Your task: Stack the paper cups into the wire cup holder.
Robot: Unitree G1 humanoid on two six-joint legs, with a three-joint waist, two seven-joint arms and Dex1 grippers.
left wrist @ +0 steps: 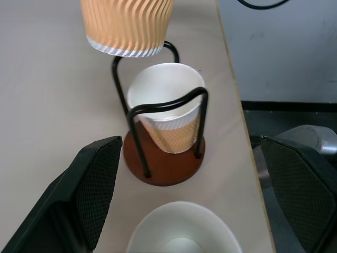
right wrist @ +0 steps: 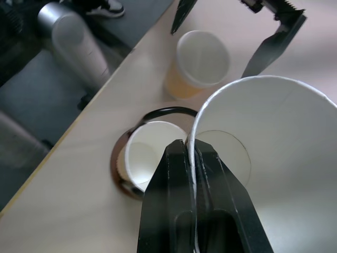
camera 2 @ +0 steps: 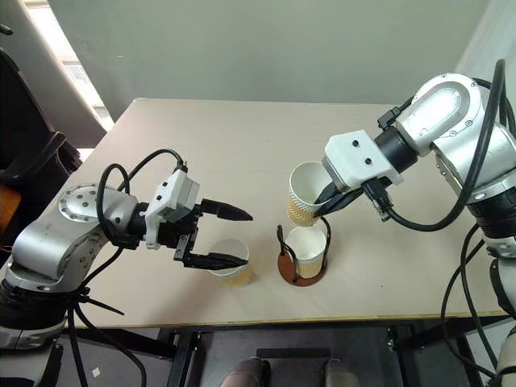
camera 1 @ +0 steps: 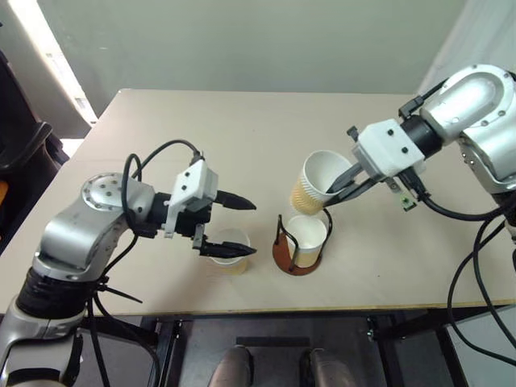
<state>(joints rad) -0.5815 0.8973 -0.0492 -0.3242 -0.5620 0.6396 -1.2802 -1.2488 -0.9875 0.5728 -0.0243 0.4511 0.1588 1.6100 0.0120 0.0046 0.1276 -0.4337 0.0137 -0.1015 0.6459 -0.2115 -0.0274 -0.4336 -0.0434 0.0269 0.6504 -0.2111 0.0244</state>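
Three small paper cups with white insides and wavy yellow-tan sides are here. One cup point(camera 1: 307, 239) sits inside the wire cup holder point(camera 1: 296, 256), a round red-brown base with thin dark wire loops, near the front edge of the pale tabletop point(camera 1: 242, 137). The second cup point(camera 1: 319, 182) hangs tilted in the air just above the holder; the right gripper point(camera 1: 337, 193) has its black jaws pinched together on the rim. The third cup point(camera 1: 229, 252) stands on the tabletop beside the holder. The left gripper point(camera 1: 248, 227) hovers over that cup, its jaws wide apart and holding nothing.
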